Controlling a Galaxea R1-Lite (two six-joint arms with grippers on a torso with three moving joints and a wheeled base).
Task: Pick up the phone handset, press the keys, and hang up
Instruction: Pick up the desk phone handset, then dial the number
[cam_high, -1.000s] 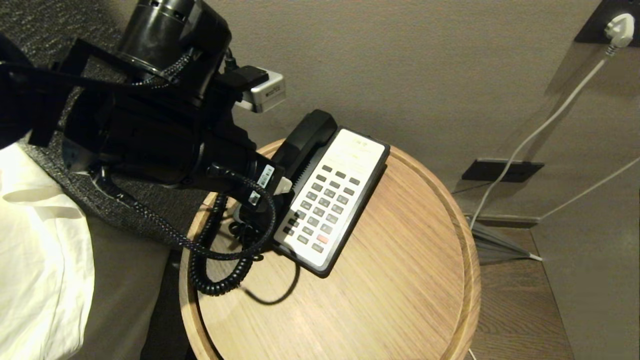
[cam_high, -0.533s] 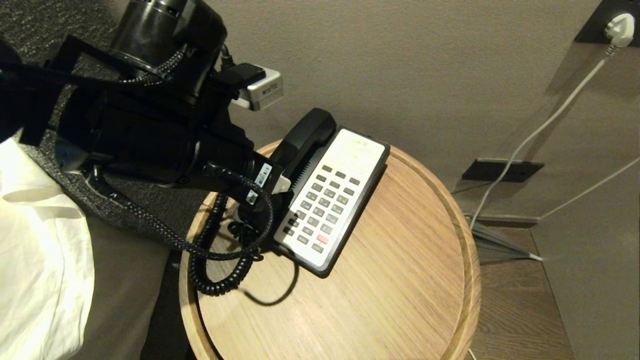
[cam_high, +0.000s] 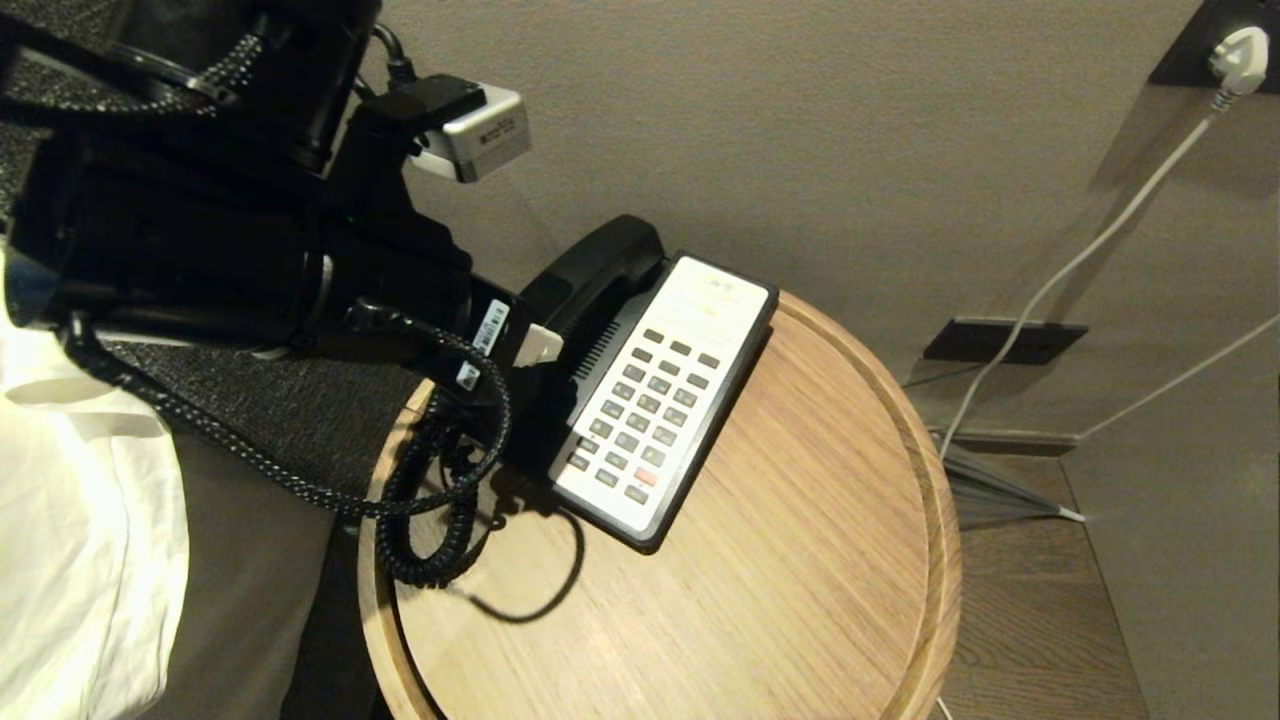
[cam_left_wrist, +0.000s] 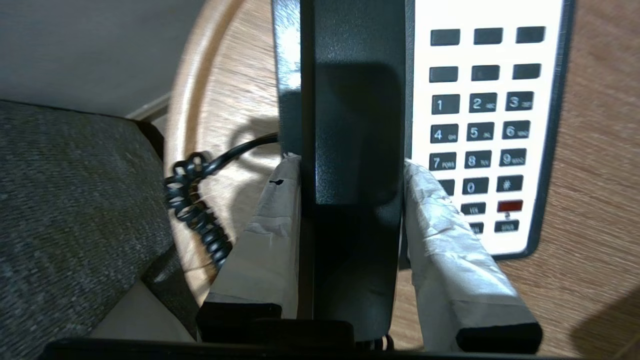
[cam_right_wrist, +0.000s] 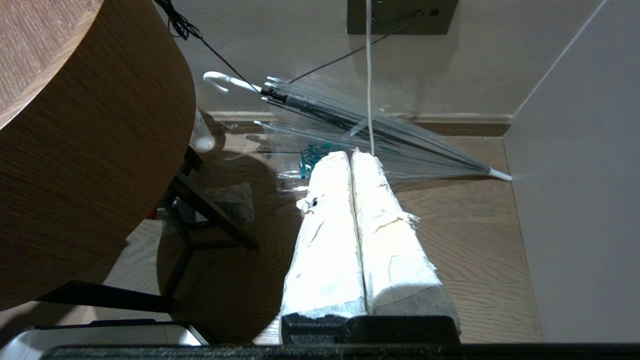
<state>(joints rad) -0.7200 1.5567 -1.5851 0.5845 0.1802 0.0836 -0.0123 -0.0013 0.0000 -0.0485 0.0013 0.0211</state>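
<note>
The rigid, light, smooth phone handset (cam_left_wrist: 350, 135), best taken at its narrow middle, is clasped there by the left claw (cam_left_wrist: 352, 165) above its cradle on the round worktop (cam_high: 800, 560).

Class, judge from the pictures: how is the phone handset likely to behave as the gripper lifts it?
The phone handset looks like rigid moulded plastic, so it should stay stiff. Its smooth sides may slip between the left gripper's wrapped fingers. The coiled cord will probably stretch and tug back.
</note>
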